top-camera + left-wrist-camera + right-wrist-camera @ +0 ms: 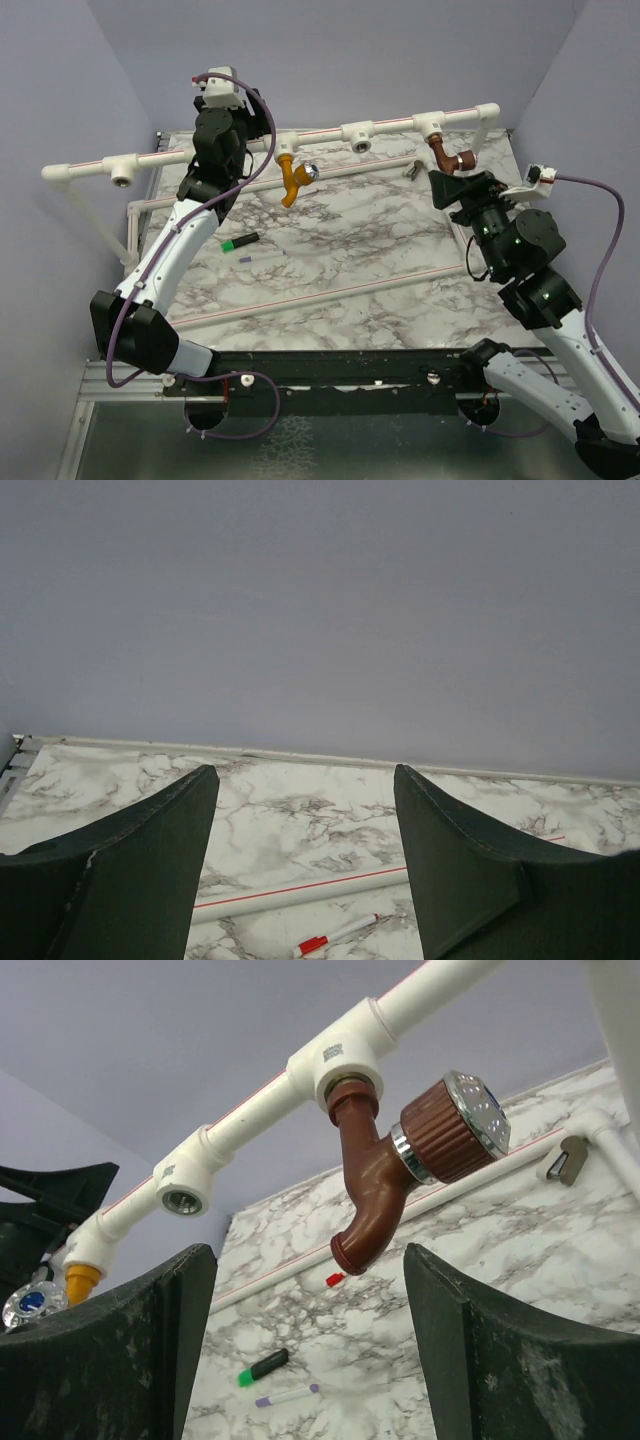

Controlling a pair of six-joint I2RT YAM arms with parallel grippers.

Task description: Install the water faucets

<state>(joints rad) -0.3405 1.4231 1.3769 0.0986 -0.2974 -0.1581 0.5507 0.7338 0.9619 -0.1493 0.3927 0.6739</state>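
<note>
The marble table [380,250] fills the middle of the overhead view, and a white pipe rail [320,133] crosses its upper part from left to right.

The left arm [170,250] rears up at the upper left, its wrist rising past the rail in the frame. The left gripper [302,770] has its fingers apart with nothing between them and faces the back wall [320,610].

The right arm [530,280] leans in from the lower right, raised high. The right gripper [307,1250] sits just below and in front of the brown faucet [375,1175], spread wide and touching nothing.

That faucet hangs spout down from the fitting [340,1055] at the upper right of the rail, its knob [455,1125] turned to the right. The orange faucet [290,180] hangs from another tee left of centre, beside the left arm. Both look seated, though how deep the threads go cannot be told.

To finish the brown one well, I would close on the curved body rather than the knob. I would also keep the wrist in line with the fitting and turn gently so the rail does not flex.
</note>
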